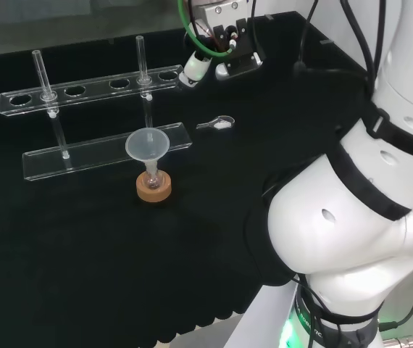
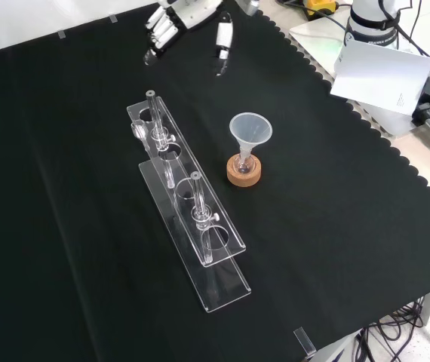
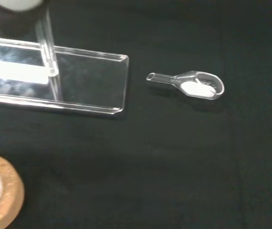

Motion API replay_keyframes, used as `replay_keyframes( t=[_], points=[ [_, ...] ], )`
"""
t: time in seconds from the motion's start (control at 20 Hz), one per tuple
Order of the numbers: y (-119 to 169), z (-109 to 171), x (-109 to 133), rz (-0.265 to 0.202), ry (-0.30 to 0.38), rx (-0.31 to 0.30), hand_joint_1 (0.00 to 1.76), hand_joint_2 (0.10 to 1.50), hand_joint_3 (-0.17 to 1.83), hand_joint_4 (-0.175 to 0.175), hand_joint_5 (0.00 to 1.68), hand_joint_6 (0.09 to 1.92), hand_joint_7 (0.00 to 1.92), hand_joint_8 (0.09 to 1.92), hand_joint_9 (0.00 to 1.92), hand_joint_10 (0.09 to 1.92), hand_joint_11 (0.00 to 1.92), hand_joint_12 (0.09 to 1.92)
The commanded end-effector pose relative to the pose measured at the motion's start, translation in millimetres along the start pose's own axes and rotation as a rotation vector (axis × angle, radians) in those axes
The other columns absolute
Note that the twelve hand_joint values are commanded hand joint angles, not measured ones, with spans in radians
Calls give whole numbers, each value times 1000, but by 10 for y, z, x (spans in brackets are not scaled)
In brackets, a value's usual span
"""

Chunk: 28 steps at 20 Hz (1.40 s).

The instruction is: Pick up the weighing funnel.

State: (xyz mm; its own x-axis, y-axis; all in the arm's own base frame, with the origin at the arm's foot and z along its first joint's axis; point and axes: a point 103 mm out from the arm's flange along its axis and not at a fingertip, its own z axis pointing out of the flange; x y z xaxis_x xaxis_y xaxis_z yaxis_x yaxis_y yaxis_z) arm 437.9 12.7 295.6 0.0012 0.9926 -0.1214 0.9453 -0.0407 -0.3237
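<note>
My hand, fingers spread and empty, hovers near the edge of the cloth, poised to drop onto the weighing funnel lying flat beside the rack (something white in its bowl).

Bare cloth lies right of and in front of the weighing funnel in the head view. To its left the rack ends near the stem, not touching. The funnel on its cork ring stands farther left and nearer, well apart.
</note>
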Motion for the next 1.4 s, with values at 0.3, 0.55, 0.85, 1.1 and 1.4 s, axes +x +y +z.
replay_keyframes(
  t=[0.3,0.55,0.85,1.1,1.4],
  points=[
    [587,140,-612,7,33,50,776,683,399,-57,398,87,224,723,484,661,308,1375],
    [792,270,-798,14,51,70,760,681,412,-55,418,87,228,716,480,649,309,1368],
    [1023,504,-858,10,57,86,772,665,444,-52,443,87,257,705,501,632,313,1361],
    [1174,719,-847,7,54,116,811,651,450,-52,454,87,293,709,522,631,327,1360],
    [1313,964,-857,3,59,144,879,599,535,-51,474,87,325,690,553,599,341,1347]
  ],
)
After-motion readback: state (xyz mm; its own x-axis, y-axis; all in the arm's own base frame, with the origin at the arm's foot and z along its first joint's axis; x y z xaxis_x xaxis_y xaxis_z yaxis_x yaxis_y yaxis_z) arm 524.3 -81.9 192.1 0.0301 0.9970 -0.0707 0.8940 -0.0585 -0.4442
